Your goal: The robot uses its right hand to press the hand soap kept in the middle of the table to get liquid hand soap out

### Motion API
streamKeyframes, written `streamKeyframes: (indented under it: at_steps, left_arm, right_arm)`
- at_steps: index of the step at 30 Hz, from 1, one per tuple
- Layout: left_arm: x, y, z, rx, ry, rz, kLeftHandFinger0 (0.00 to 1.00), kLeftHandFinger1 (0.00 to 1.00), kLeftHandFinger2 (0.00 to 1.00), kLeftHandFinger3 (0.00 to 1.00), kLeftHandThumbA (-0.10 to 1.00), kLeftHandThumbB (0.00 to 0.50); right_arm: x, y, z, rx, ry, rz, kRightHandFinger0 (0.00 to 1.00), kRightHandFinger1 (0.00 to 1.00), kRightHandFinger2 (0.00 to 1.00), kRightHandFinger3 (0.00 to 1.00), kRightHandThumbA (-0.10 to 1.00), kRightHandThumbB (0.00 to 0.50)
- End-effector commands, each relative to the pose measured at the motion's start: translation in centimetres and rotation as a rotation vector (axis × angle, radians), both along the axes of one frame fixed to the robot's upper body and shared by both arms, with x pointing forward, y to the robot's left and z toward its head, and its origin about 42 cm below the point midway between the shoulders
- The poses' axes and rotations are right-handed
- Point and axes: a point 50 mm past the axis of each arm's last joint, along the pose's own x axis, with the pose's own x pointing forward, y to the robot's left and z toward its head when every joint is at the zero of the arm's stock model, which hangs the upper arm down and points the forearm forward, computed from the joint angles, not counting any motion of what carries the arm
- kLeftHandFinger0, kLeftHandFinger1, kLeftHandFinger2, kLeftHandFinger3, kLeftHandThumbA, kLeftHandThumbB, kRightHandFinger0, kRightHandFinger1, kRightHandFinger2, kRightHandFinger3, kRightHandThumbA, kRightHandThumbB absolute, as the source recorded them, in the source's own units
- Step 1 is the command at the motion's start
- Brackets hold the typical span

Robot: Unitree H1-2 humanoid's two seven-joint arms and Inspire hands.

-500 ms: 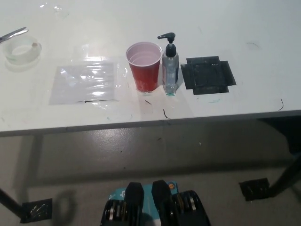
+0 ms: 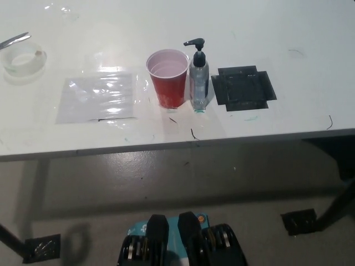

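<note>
Since the earlier frame: slight shift of the whole view toward the upper left. Camera motion only; no displacement of any item relative to its neighbours.

Neither hand in view, left or right. Degree of opening and any hold: cannot tell.

Location of hand soap bottle (image 2: 199,83): upright on the white table (image 2: 166,22), roughly mid-width, toward the near edge. Clear body, partly filled with clear liquid. Black pump head (image 2: 196,44) on top, fully raised, spout pointing to picture left, over the rim of the neighbouring cup. Untouched by anything.

Immediately to picture left of the bottle: red cup (image 2: 168,77), upright, mouth open, pale interior. Cup and bottle side by side, touching or nearly so; cannot tell which.

Just to picture right of the bottle: black square patch (image 2: 244,88), flat on the table surface, with notched corners. Narrow gap between patch and bottle base.

Further to picture left, apart from the cup: clear plastic sheet (image 2: 99,97), flat, with glare on its surface.

Far upper left: roll of clear tape (image 2: 22,60) lying flat, with a metallic object (image 2: 14,40) just behind it, cut off by the picture edge; identity not discernible.

Several short dark marks on the table near the front edge, in front of cup and bottle.
</note>
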Motion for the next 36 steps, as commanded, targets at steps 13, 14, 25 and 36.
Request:
streamKeyframes:
  at_steps: [13,14,25,36]
  left_arm:
    - [-0.1,0.6,1.7,0.048,-0.040,-0.035,0.43,0.43,0.48,0.60,-0.01,0.000]
    - [-0.1,0.6,1.7,0.047,-0.039,-0.034,0.43,0.43,0.48,0.60,0.00,0.000]
    - [-0.1,0.6,1.7,0.049,-0.037,-0.037,0.42,0.42,0.47,0.59,0.03,0.002]
    - [-0.2,0.5,1.9,0.052,-0.040,-0.046,0.39,0.40,0.45,0.58,0.01,0.000]
  right_arm:
    - [5.1,13.2,10.7,-0.483,-0.071,0.210,1.00,1.00,1.00,1.00,1.00,0.377]
    - [5.1,13.4,10.7,-0.486,-0.067,0.214,1.00,1.00,1.00,1.00,1.00,0.387]
    - [8.0,19.3,11.0,-0.607,-0.036,0.315,1.00,1.00,1.00,1.00,1.00,0.500]
    - [9.2,23.6,7.6,-0.616,-0.007,0.379,1.00,1.00,1.00,1.00,1.00,0.500]
